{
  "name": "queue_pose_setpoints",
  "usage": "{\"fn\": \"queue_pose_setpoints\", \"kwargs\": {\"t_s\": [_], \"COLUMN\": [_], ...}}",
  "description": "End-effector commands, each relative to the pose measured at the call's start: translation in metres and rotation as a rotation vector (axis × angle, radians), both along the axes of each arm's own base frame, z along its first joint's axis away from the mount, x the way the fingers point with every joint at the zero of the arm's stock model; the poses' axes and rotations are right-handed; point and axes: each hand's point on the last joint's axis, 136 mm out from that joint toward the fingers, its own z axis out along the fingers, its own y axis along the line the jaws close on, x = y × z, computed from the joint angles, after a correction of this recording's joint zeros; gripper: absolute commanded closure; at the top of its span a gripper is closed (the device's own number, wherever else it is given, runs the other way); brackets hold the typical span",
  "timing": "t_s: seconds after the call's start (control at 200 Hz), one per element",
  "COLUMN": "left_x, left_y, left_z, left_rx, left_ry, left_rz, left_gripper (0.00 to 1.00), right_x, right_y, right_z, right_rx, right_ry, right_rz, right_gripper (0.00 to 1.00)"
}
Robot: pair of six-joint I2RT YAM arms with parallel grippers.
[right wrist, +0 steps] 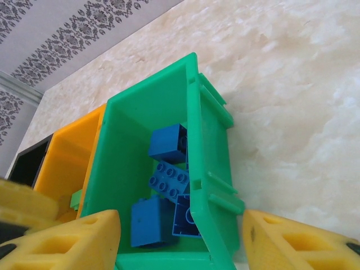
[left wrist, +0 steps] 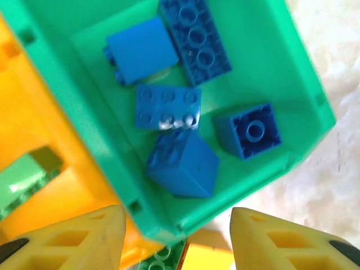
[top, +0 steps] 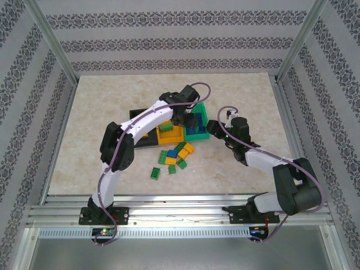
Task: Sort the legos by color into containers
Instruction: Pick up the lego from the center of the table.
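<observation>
Left pincer (left wrist: 177,242) gapes empty over the green bin (left wrist: 292,73), right pincer just beside it.
We count five blue legos (left wrist: 183,163) inside; the top view adds loose bricks (top: 174,157) on the counter (top: 112,101).

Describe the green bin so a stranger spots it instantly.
On the marble table stands a row of joined bins. The green bin is the end one, next to the orange bin. Its colour and its load of blue bricks set it apart.
</observation>
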Motion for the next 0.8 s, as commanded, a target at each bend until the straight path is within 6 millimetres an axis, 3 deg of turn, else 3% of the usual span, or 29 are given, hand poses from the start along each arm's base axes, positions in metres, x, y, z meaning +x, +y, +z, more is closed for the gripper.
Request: {"fn": "queue_pose_setpoints", "kwargs": {"t_s": [0.0,0.265,0.365,0.485,0.62,0.794], "left_x": [-0.001,-0.043,-0.063,-0.083,-0.092,-0.089], "left_y": [0.006,0.033,0.03,0.035,0.041,0.046], "left_z": [0.025,0.007,-0.007,-0.031,-0.048,-0.057], "left_rx": [-0.082,-0.118,-0.151,-0.067,0.029,0.078], "left_ry": [-0.082,-0.073,-0.013,0.044,0.08,0.093], "left_rz": [0.026,0.036,-0.011,-0.059,-0.074,-0.054], "left_gripper": [0.48,0.49,0.48,0.48,0.46,0.46], "right_x": [0.0,0.001,0.001,0.002,0.002,0.002], "right_y": [0.001,0.002,0.003,0.004,0.005,0.005], "right_z": [0.006,0.003,0.001,0.0,-0.001,-0.001], "right_rx": [0.026,0.03,0.031,0.033,0.031,0.029], "right_ry": [-0.023,-0.017,-0.012,-0.008,-0.008,-0.008], "right_rz": [0.004,0.009,0.012,0.014,0.017,0.016], "right_gripper": [0.41,0.41,0.41,0.41,0.41,0.41]}}
